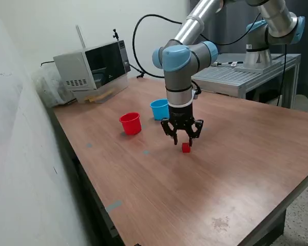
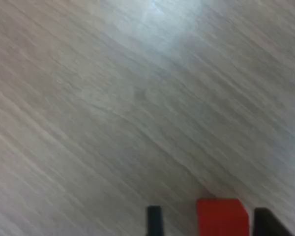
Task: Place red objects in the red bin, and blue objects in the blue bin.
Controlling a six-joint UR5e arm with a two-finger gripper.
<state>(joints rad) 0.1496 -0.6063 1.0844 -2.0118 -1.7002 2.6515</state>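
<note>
One tiny red cube (image 1: 186, 147) lies on the wooden table. It also shows in the wrist view (image 2: 221, 217), between my two dark fingertips (image 2: 155, 222). My gripper (image 1: 183, 143) points straight down just over the cube; it is open, with the jaws on either side of the cube and not closed on it. The red cup (image 1: 130, 123) and the light blue cup (image 1: 159, 109) stand upright behind it, toward the exterior view's left. No blue cubes and no second red cube are in view.
A grey appliance (image 1: 92, 69) sits at the table's back corner beside a plastic bag (image 1: 50, 84). A metal bench (image 1: 241, 74) with another arm's base stands behind. The table's front edge (image 1: 277, 205) runs along the exterior view's right.
</note>
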